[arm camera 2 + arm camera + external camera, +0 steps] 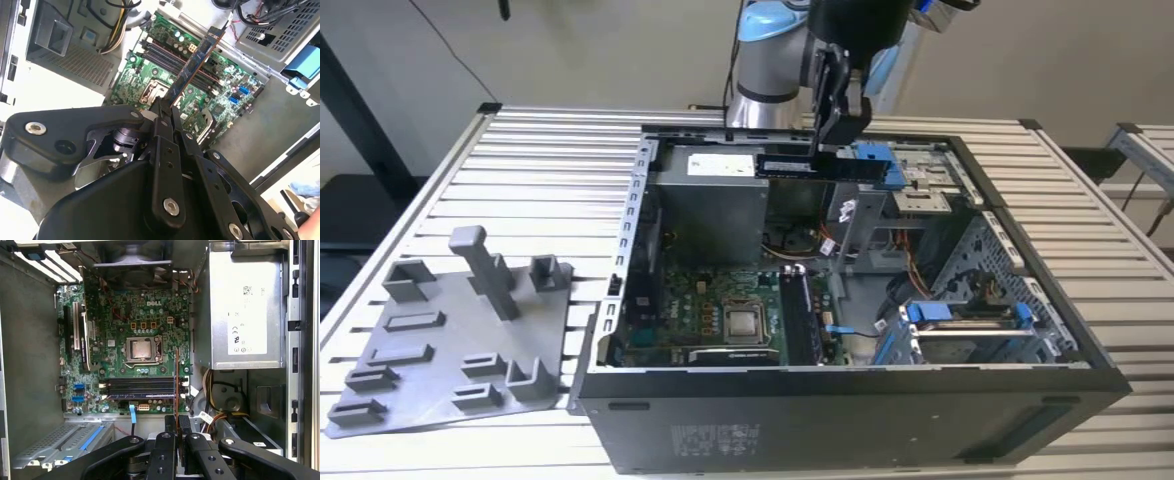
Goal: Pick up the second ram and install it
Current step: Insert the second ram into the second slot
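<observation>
Scene: an open computer case [854,415] lay on its side on a slatted table [534,170], and the arm reached in from above.
Gripper: the gripper [162,109] was clamped near the middle of the second ram [196,60], with a finger pressed on each flat face.
Ram position: it was held in the air over the inside of the case, apart from the motherboard [145,80] and not seated in a slot.
Ram, exterior view: the stick [794,166] sat roughly level under the gripper [838,150], up near the case's open rim at the back.
Ram, first wrist view: it showed edge-on as a thin line [176,382] running out from the gripper [177,424] and crossing one end of the memory slots [140,388].
Slots: dark, parallel, just beside the CPU socket [141,349]. Could not tell whether any held a stick.
Board surroundings: the power supply [245,310] sat beside the motherboard inside the case.
Tray: a gray tray [440,395] with raised blocks lay on the table at the exterior view's left, just beside the case and well apart from the gripper.
</observation>
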Robot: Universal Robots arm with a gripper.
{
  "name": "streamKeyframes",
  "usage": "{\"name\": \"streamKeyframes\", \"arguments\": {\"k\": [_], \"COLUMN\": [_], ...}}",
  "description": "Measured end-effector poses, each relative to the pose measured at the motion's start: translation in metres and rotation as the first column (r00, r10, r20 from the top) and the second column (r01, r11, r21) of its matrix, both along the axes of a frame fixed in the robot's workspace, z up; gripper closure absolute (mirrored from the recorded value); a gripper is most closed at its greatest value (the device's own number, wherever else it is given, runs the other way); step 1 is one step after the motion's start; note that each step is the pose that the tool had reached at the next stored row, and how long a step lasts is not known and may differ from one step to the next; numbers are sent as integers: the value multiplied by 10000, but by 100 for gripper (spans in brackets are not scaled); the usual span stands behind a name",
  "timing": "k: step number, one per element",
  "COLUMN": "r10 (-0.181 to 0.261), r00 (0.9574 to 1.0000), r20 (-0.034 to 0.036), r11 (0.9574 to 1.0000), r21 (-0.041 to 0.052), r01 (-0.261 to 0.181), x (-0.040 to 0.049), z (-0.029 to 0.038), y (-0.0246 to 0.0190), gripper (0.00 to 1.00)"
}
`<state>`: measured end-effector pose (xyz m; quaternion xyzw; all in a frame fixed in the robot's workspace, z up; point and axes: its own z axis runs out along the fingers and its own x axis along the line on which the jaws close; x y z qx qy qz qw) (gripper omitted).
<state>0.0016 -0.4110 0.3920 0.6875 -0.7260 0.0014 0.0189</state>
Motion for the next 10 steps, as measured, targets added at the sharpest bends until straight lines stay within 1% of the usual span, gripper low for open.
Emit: {"name": "streamKeyframes", "arguments": {"k": [10], "r10": [-3], "r00": [10000], "r20": [0], "r11": [10000], "r21": [0], "r01": [3], "x": [1], "z": [0], "y": [0], "gripper": [86]}}
